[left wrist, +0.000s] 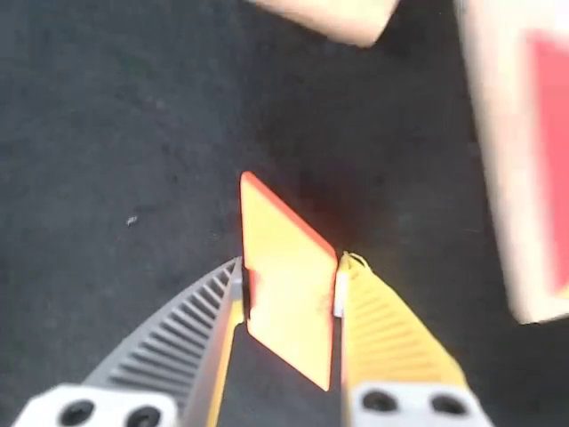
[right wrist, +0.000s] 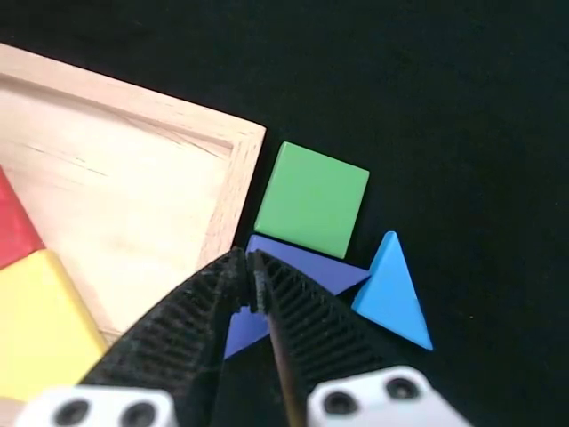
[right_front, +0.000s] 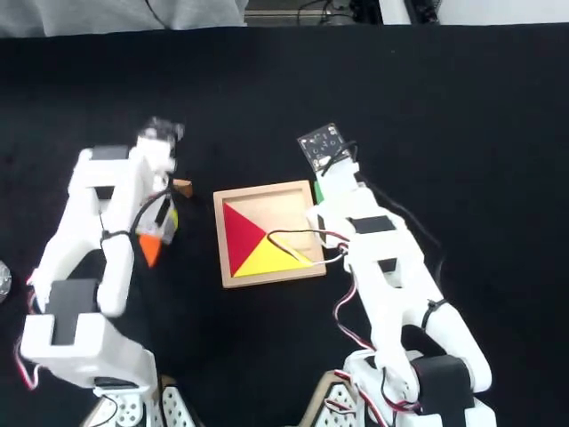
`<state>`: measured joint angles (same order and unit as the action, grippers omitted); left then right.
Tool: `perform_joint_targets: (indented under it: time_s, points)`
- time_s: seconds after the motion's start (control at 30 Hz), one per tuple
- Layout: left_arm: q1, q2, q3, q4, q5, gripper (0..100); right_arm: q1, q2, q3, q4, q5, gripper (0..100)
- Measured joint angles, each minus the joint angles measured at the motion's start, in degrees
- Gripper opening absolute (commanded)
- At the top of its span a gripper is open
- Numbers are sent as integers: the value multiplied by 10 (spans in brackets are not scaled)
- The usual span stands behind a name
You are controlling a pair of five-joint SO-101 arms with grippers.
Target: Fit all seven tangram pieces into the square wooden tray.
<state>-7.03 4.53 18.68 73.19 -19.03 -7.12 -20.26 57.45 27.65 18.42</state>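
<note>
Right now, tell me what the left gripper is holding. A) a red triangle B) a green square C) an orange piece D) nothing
C: the left gripper is shut on an orange piece, which stands clamped on edge between its two fingers.

Left arm (right_front: 93,222) and right arm (right_front: 391,276) are built of white shells with black servo blocks; thin cables (right_front: 286,233) are looped along them. Left hand (left wrist: 289,261) is fitted with one grey, one yellow ribbed finger; right hand (right wrist: 252,258) with black ones. Dark screws (left wrist: 380,402) are set in white bases.
</note>
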Motion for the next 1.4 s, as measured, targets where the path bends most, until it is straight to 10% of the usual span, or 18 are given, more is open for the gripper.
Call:
perform_joint_targets:
  time_s: [0.23,0.57,1.4]
  points:
    - [114,-43,-201,135,216,128,85,-37,0,0,-67,11]
    - [320,51,-236,73,530,127,126,-42,0,-2,-98,11]
    - [379,212,-229,-95,640,130,208,-42,0,-48,-174,11]
